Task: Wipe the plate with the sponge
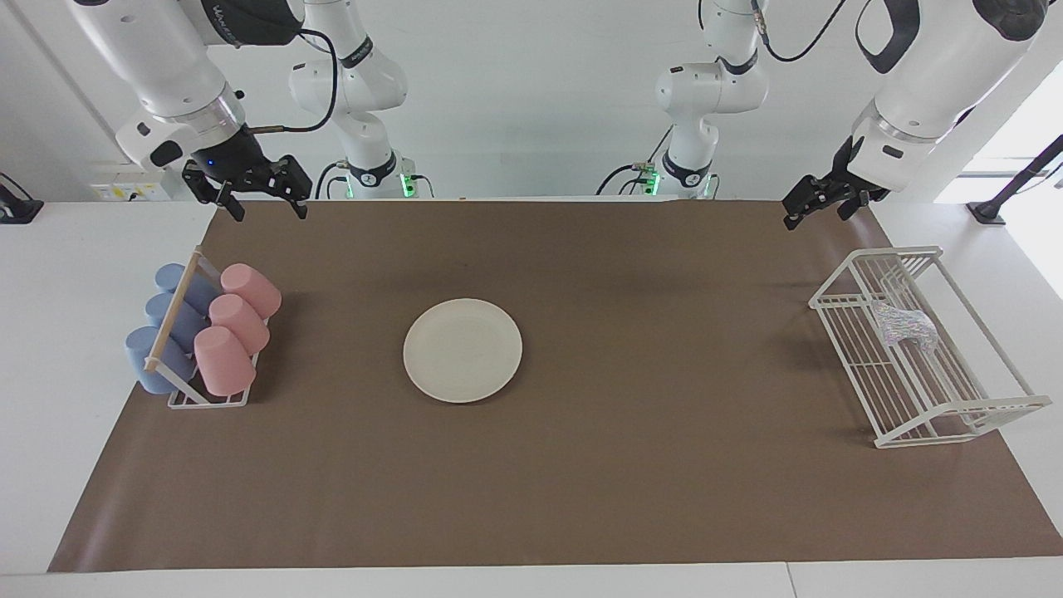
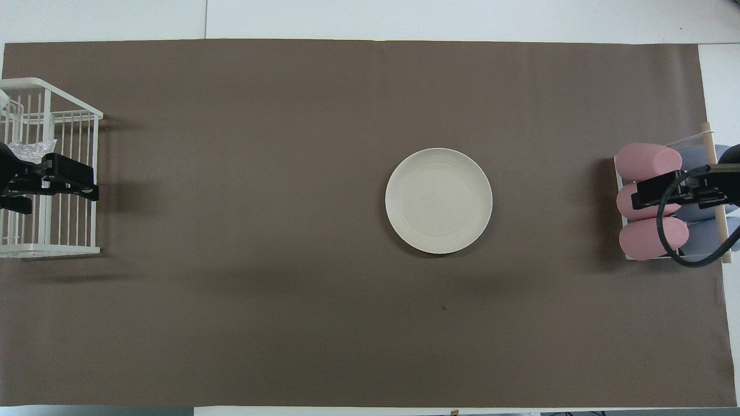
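Note:
The cream-white plate [image 1: 462, 350] lies flat near the middle of the brown mat; it also shows in the overhead view [image 2: 439, 200]. The silvery-grey sponge [image 1: 905, 328] lies in the white wire rack [image 1: 955, 411] at the left arm's end of the table, partly covered by the arm in the overhead view [image 2: 32, 149]. My left gripper [image 1: 818, 216] is open and empty, raised in the air above the rack's end of the mat [image 2: 69, 179]. My right gripper [image 1: 266, 206] is open and empty, raised above the cup holder's end [image 2: 676, 190]. Neither touches anything.
A small holder [image 1: 166, 324] with three pink cups [image 1: 237, 320] and blue cups standing upside down stands at the right arm's end of the table. The brown mat [image 1: 581, 498] covers most of the white table.

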`<state>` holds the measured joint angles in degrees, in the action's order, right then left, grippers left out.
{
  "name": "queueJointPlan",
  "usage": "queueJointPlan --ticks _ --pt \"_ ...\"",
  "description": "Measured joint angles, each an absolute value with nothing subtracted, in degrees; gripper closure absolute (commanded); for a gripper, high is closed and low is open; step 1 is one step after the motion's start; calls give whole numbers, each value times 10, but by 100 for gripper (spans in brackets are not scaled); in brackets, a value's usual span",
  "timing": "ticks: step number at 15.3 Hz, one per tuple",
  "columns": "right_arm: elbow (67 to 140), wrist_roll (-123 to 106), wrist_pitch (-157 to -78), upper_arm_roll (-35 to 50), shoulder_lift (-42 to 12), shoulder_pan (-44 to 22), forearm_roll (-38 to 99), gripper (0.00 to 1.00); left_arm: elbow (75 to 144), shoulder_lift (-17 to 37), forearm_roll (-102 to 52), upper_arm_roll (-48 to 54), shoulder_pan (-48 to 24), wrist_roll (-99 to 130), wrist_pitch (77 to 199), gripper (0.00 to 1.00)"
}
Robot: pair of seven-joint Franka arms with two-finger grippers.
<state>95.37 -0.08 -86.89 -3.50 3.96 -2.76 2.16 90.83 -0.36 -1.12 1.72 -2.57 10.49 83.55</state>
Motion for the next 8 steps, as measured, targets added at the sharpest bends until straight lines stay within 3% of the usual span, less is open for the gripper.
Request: queueJointPlan --ticks 8 --pt "954 -1 -869 -34 40 -28 22 0 908 -4 -11 17 -26 96 836 0"
